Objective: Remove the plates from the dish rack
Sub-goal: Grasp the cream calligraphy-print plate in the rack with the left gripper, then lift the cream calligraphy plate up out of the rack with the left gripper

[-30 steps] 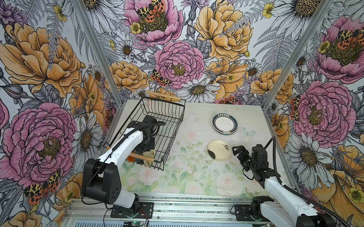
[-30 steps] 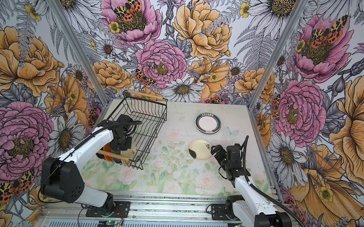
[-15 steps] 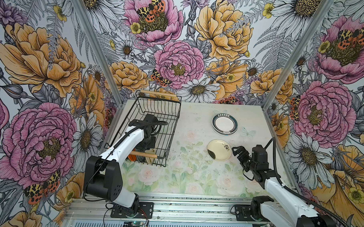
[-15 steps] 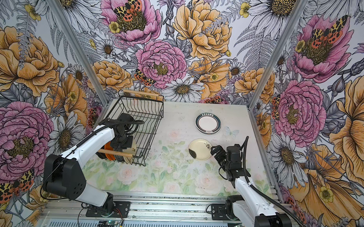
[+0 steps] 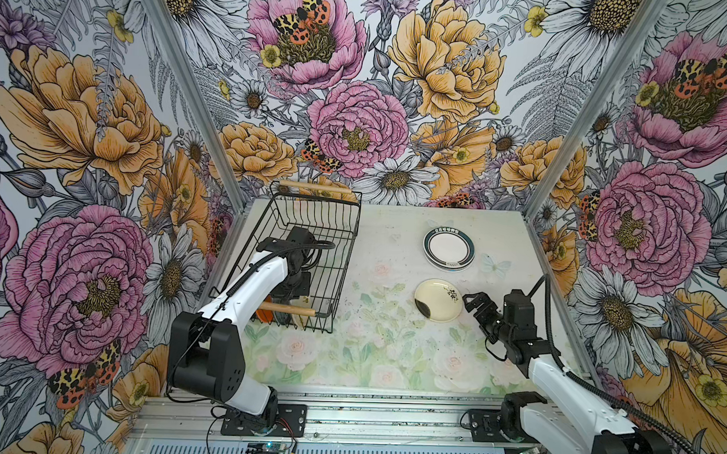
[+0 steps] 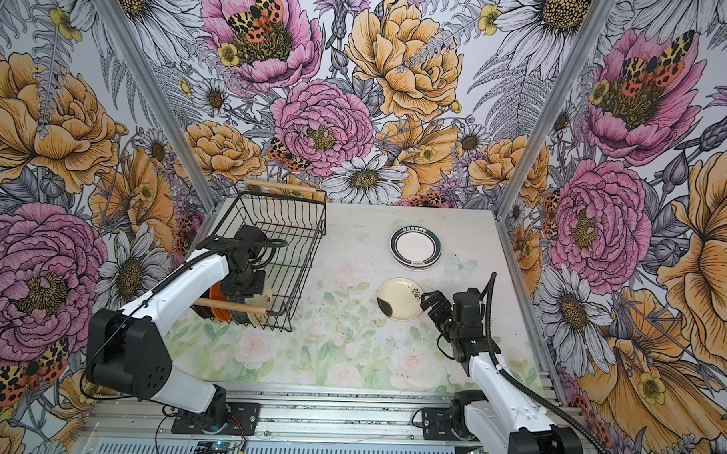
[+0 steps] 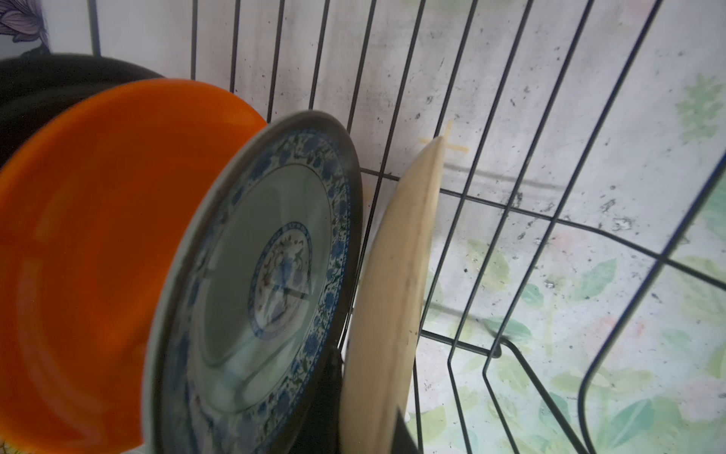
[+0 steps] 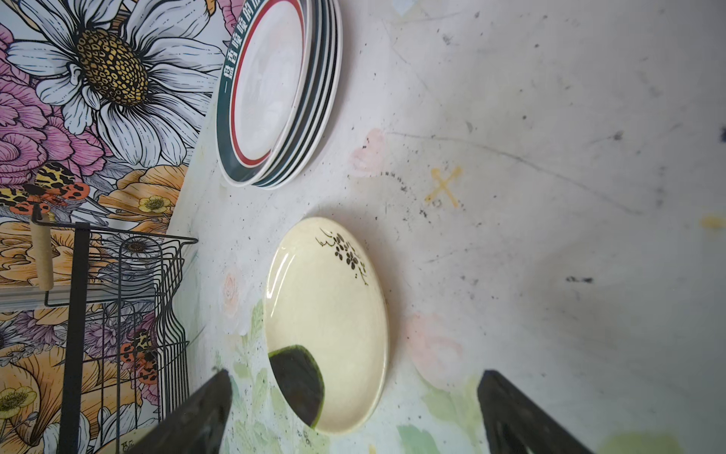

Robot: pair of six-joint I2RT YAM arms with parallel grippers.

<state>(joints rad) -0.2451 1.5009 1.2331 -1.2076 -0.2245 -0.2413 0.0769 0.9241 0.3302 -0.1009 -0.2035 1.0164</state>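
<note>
Plates (image 7: 251,275) stood upright in the dish rack (image 5: 340,235) on the counter (image 5: 390,362); left arm (image 5: 247,290) reached down inside, left claw (image 5: 295,290) clenched on the cream plate (image 7: 396,295). Right claw (image 5: 475,302) hovered spread beside the floral plate (image 5: 438,300).

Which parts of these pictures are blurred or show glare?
Left wrist view: the orange plate and the blue-patterned plate are soft, close to the lens; the dish rack wires bow. Right wrist view: the floral plate is sharp, with a glare streak on its rim; the right gripper is blurred. Both top views: sharp throughout.
</note>
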